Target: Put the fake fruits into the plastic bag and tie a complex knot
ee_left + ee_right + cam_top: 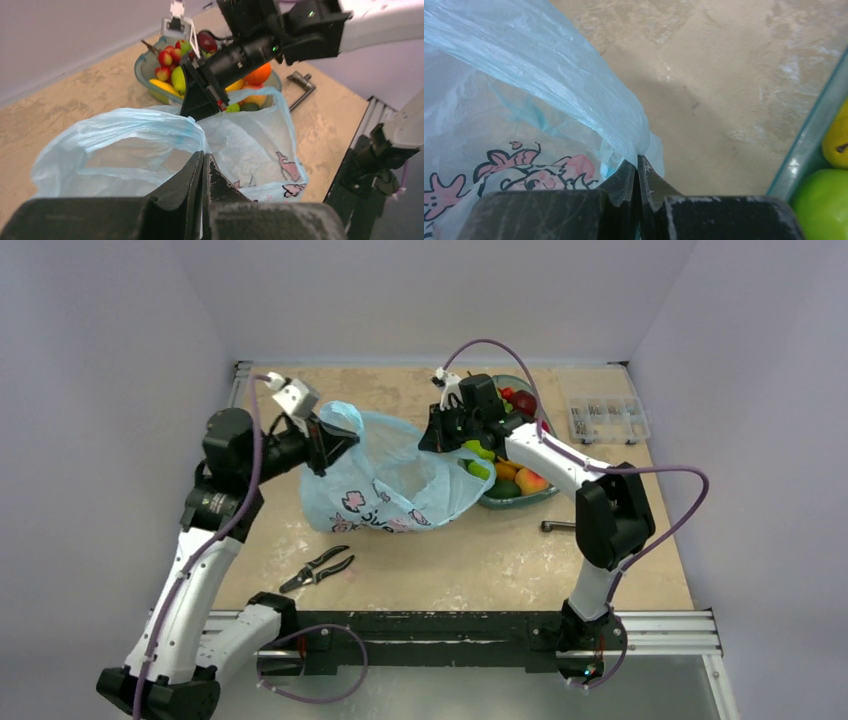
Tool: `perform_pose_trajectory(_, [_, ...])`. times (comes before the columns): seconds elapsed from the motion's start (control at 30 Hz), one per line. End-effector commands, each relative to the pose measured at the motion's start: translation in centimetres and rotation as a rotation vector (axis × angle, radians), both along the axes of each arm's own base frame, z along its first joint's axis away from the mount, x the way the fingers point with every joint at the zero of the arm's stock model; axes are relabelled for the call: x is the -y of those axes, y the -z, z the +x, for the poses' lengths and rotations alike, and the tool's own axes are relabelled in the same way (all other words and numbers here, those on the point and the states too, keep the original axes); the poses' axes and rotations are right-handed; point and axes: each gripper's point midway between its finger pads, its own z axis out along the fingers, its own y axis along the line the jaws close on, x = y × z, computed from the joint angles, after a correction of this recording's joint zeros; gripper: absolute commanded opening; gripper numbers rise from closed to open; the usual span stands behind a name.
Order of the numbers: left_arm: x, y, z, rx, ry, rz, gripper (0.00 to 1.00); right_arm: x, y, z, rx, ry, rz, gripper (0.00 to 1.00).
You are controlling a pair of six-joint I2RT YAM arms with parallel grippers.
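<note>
— What's around it?
— Left claw (322, 450) clamped on the plastic bag (385, 490), mid-desk (480, 560); pliers (318, 568) lie in front. Right claw (430, 443) pinches the bag's right side.
— Further right?
— Fake fruits (530, 480) fill the teal dish (515, 502) just beside the bag; parts box (607, 418) sits by the far-right edge.

Left arm (195, 570) rising from its base, elbow bent, forearm reaching inward, left gripper (204, 159) clamped tight on a fold of the plastic bag (125, 145), right arm (600, 520) folded at the elbow, reaching leftward, right gripper (638, 162) likewise pinching bag film, both apparently held aloft.
</note>
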Motion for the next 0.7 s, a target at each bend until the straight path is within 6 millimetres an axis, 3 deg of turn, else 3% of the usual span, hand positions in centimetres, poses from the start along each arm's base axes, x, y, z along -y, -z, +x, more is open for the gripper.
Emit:
perform_pose_trajectory(0.0, [-1.1,-5.7,-3.2,-0.034,0.102,-0.190,0.00,3.3,-1.5,3.2,0.152,0.126,-0.055,0.00])
perform_pose_trajectory(0.1, [-4.5,-4.9,-2.5,-0.105,-0.001,-0.249,0.00,4.7,-1.8,4.0,0.193,0.174,-0.078,0.00])
perform_pose_trajectory(0.3, [-9.7,1.5,-2.5,-0.246,-0.190,-0.255,0.00,6.2,-2.1,4.5,0.224,0.225,-0.080,0.00])
perform_pose_trajectory(0.53, [-16.8,8.8,-0.6,-0.326,-0.541,-0.086,0.00,5.8,-2.9,3.7,0.248,0.180,-0.060,0.00])
perform_pose_trajectory(0.67, [-18.8,10.9,0.5,-0.394,-0.627,-0.053,0.00,4.5,-3.1,2.4,0.229,0.096,-0.024,0.00])
